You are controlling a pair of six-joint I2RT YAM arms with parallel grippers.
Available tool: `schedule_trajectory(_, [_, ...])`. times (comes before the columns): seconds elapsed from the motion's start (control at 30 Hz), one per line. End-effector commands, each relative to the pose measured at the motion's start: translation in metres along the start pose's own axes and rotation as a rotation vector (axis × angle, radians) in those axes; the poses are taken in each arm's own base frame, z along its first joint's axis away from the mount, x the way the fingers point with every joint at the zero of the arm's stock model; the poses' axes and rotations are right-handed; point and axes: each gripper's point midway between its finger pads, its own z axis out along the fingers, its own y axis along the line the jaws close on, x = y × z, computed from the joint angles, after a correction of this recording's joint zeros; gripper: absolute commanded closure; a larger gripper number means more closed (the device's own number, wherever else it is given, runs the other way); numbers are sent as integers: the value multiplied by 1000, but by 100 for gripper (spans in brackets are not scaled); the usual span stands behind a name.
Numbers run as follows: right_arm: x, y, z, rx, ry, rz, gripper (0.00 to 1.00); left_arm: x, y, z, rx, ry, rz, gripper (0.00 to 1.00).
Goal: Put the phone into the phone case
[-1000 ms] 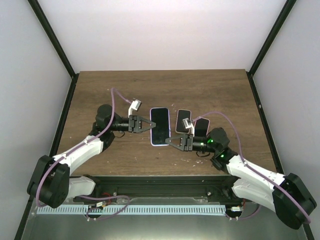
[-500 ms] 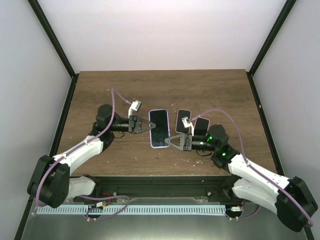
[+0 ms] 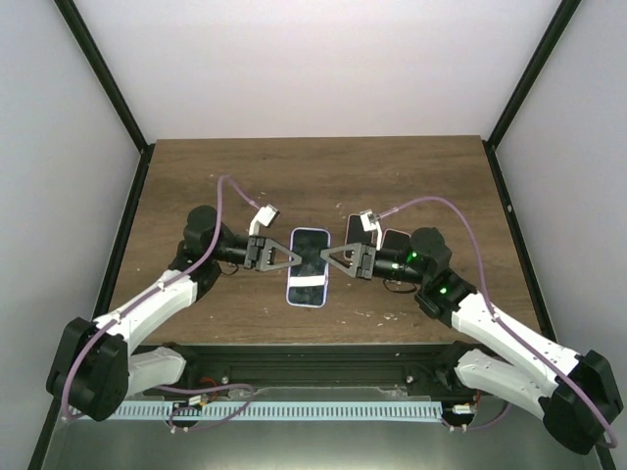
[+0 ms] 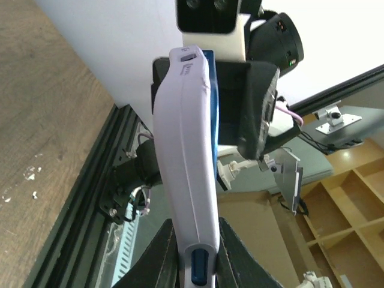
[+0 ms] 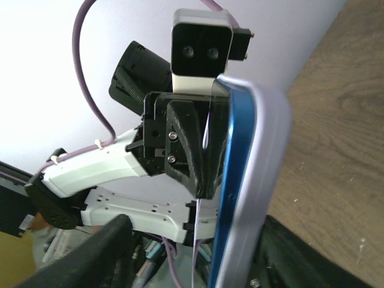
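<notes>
the phone (image 3: 309, 257) sits in the lavender phone case (image 4: 185, 168), and the pair hangs level and screen-up well above the table (image 3: 392, 176), near its front edge and a little towards 6 o'clock from centre. two spare phones (image 3: 360, 231) (image 3: 396, 243) lie flat at about 2 o'clock from it.

this looks like a stiff, thin slab: light, but glass-faced and slick on the screen side, while the case back looks soft enough to give better grip. the blue side of the phone shows beside the case lip along both long edges, so it is probably not fully seated. the best hold is likely across the thickness at a long edge, one pad on the glass and one under the case. squeezing there would also press the phone down into the lip.

the left gripper (image 3: 292, 258) reaches in from 9 o'clock with its wrist rolled so the jaws stack one over the other. its fingers (image 4: 170, 249) are closed tight across the thickness of the phone and case at the long edge, carrying the weight.

the right gripper (image 3: 324, 258) comes in from 3 o'clock, rolled the same way and facing the left one. its jaws stand well apart, straddling the opposite long edge. one finger (image 5: 105, 249) is clear of the glass, so it grips nothing.
</notes>
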Motion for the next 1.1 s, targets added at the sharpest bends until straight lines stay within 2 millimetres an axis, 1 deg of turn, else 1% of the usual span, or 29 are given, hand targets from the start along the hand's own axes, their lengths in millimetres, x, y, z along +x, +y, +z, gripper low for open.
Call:
schedule_trajectory(0.0, [-22,13,2,-17,-48,-31,64,5,-22,-1,33,57,99,90])
schedule_trajectory(0.03, [-23,15,3,-28,-47,-34,70,6,-21,-1,27,60,99,89])
schedule_trajectory(0.13, [-21,16,6,-49,-31,-34,96,6,-17,-1,3,65,91,90])
schedule_trajectory(0.17, [-21,14,7,-45,-26,-26,99,6,-16,-1,-3,65,91,90])
schedule_trajectory(0.27, [-19,9,8,-31,-26,-17,99,7,-13,-1,-20,63,87,90])
schedule_trajectory(0.33, [-19,9,8,-26,-19,-17,98,7,-14,-1,-19,68,87,90])
schedule_trajectory(0.37, [-19,11,9,-30,-13,-17,90,8,-14,-1,-16,71,86,90])
schedule_trajectory(0.4, [-20,13,9,-33,-9,-15,78,9,-16,-1,-11,76,87,90])
schedule_trajectory(0.43, [-21,16,9,-37,-8,-16,71,10,-17,-1,-5,81,88,90])
schedule_trajectory(0.5, [-24,19,10,-43,-12,-21,65,12,-22,-2,6,89,101,90])
schedule_trajectory(0.57, [-28,18,12,-34,-19,-27,63,14,-25,-2,15,96,110,90])
schedule_trajectory(0.6, [-29,17,14,-31,-14,-27,63,14,-26,-2,18,100,112,90])
schedule_trajectory(0.63, [-29,15,17,-26,-2,-21,67,15,-26,-2,18,104,110,90])
schedule_trajectory(0.77, [-26,13,25,-49,42,-20,95,17,-19,-2,-2,107,94,90])
schedule_trajectory(0.8, [-25,12,25,-49,44,-23,99,17,-18,-2,-10,106,89,90])
schedule_trajectory(0.9, [-26,9,24,-22,35,-50,99,12,-8,-3,-72,80,70,91])
schedule_trajectory(1.0, [-31,3,22,43,18,-81,99,8,9,-4,-157,68,30,92])
schedule_trajectory(1.07, [-33,3,21,56,11,-96,99,7,16,-4,-181,77,21,92])
